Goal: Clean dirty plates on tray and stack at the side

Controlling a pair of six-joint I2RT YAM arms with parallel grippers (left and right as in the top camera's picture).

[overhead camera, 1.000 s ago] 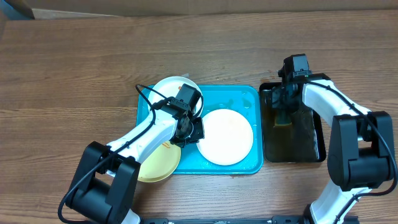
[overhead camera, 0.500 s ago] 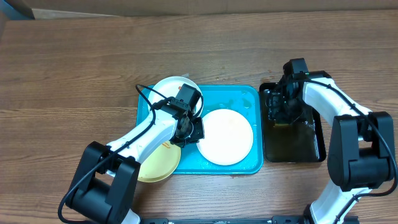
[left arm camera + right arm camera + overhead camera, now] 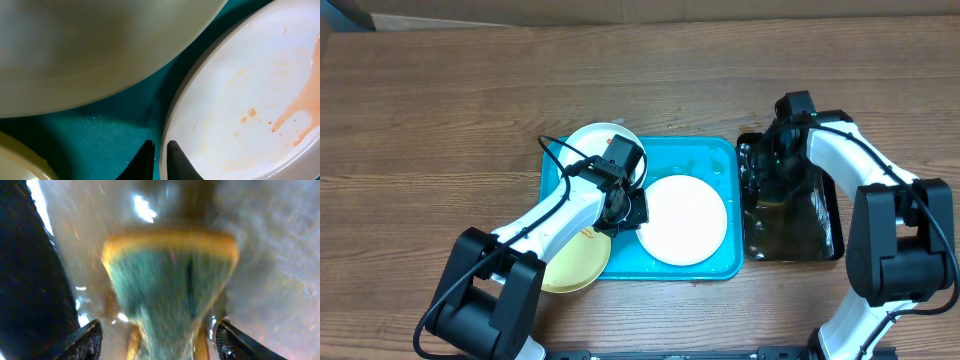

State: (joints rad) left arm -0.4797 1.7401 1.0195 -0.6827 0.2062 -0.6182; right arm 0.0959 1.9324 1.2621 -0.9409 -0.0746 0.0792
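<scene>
Prepping the wipe: left fingers pinch the rim of the smeared round white plate on the turquoise plastic tray, right fingers spread around the yellow-green sponge, which needs grabbing next, I reckon.

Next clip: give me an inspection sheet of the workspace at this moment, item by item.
Surface: wooden table.
Job's things: turquoise tray holds a white plate smeared orange; second white plate lies across its far-left rim; yellow plate overhangs its near-left edge.
Clutter: black tray of liquid with a sponge, right of the turquoise tray.
Hands: left hand nearly closed astride the white plate's rim; right hand open over the sponge.
Cables: black cable loops off the left arm.
Surroundings: dark object at the far-left corner, unidentifiable.
</scene>
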